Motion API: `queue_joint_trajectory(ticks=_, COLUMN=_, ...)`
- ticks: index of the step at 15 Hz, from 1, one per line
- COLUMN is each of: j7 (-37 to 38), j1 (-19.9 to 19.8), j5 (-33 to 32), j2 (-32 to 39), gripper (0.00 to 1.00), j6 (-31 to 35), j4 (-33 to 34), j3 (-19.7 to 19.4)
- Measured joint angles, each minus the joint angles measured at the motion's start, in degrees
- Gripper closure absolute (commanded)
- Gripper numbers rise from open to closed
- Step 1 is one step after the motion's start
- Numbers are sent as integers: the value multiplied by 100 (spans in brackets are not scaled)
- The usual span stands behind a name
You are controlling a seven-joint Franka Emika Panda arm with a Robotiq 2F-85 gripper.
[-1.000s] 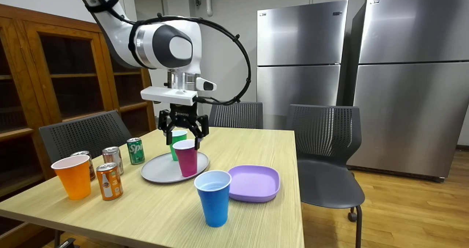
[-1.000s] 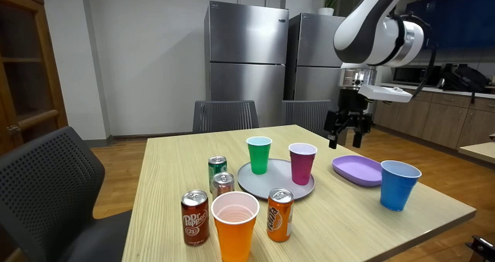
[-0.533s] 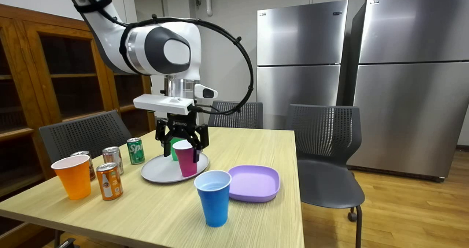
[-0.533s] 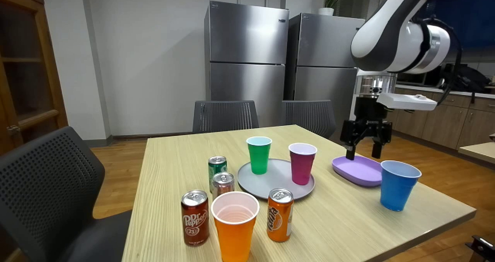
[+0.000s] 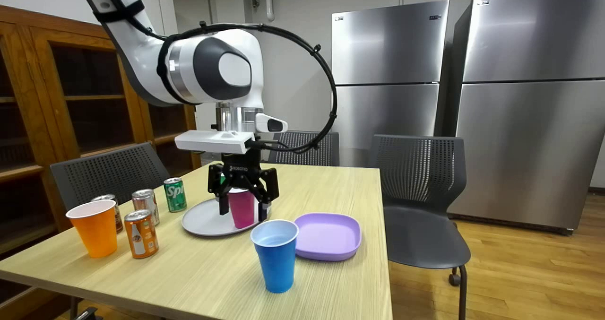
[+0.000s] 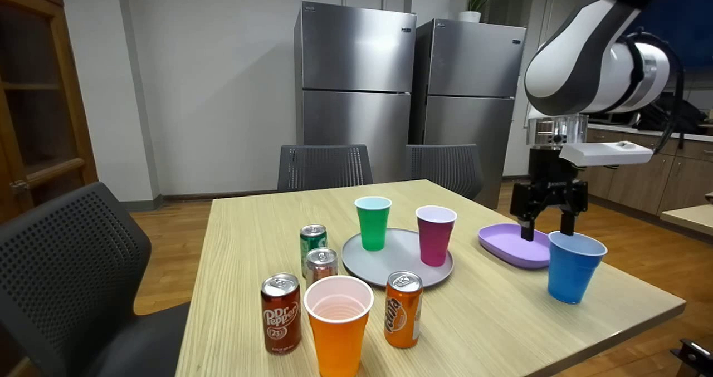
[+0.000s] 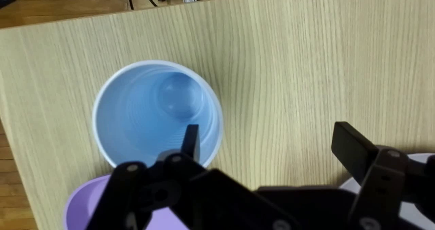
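The bench (image 6: pixel 250 226) carries a grey plate (image 6: pixel 398 251) and a smaller purple plate (image 5: pixel 328 232). On the grey one, the green cup (image 6: pixel 373 229) and the magenta cup (image 6: pixel 435 240) stand upright, probably steadied by flat bases. The blue cup (image 5: pixel 276 263) stands just beside the purple plate; inside, only its own bottom is seen. The fingers (image 7: pixel 353 152), spread wide, hold nothing near its rim; whether they touch it, I cannot tell.
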Motion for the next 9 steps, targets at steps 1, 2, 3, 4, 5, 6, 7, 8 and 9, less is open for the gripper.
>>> queue_joint_trajectory(ticks=1, j7=46, j1=-4, j5=-61, j2=0, gripper=0, j6=0, j4=-6, j3=-28)
queue_joint_trajectory(ticks=2, j7=81, j1=-8, j5=-103, j2=2, gripper=0, j6=0, j4=-7, j3=-53)
queue_joint_trajectory(ticks=3, j7=109, j1=-19, j5=-139, j2=5, gripper=0, j6=0, j4=-7, j3=-67)
queue_joint_trajectory(ticks=4, j7=123, j1=-28, j5=-152, j2=15, gripper=0, j6=0, j4=-7, j3=-77)
queue_joint_trajectory(ticks=5, j7=134, j1=-36, j5=-154, j2=33, gripper=0, j6=0, j4=-6, j3=-85)
queue_joint_trajectory(ticks=6, j7=141, j1=-43, j5=-154, j2=59, gripper=0, j6=0, j4=-6, j3=-95)
queue_joint_trajectory(ticks=7, j7=149, j1=-54, j5=-154, j2=95, gripper=0, j6=3, j4=-4, j3=-103)
queue_joint_trajectory(ticks=8, j7=159, j1=-69, j5=-154, j2=137, gripper=0, j6=14, j4=-3, j3=-106)
queue_joint_trajectory(ticks=9, j7=166, j1=-81, j5=-154, j2=186, gripper=0, j6=28, j4=5, j3=-111)
